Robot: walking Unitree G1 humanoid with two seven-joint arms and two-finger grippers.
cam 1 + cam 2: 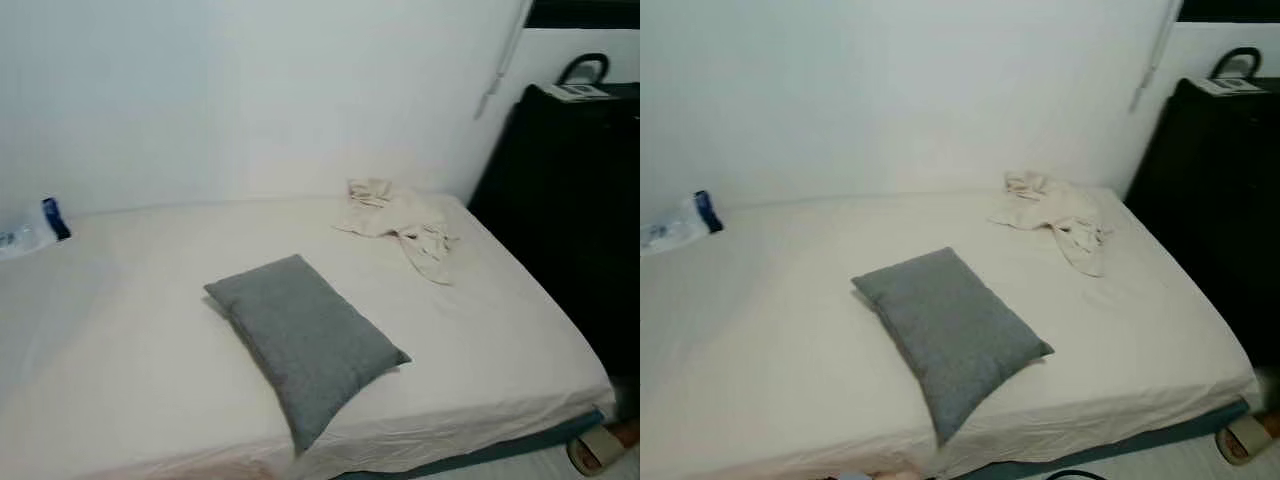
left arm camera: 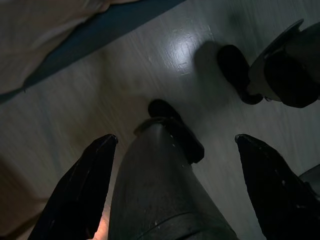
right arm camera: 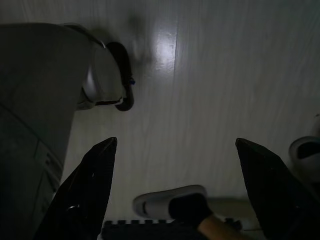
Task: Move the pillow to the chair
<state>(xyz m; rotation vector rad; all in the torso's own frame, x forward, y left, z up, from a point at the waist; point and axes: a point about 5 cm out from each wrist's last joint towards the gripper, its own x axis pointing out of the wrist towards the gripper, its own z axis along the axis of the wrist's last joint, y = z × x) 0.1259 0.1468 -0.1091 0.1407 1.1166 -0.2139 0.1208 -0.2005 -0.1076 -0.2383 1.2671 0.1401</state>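
Pillow (image 1: 305, 340) lies on the bed (image 1: 120, 340); wrist views show both empty grippers, left gripper (image 2: 175, 187) and right gripper (image 3: 175, 187), spread wide above floor.

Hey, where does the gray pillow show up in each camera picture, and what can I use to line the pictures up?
Left eye view: the gray pillow lies slantwise on the bed, near its front edge, a little left of middle.
Right eye view: same spot, at about the middle.
Left wrist view: floor and the bed's edge, no pillow.
Right wrist view: floor, no pillow.
Shared landmark: the crumpled cream cloth at the bed's far right corner, in both eye views.
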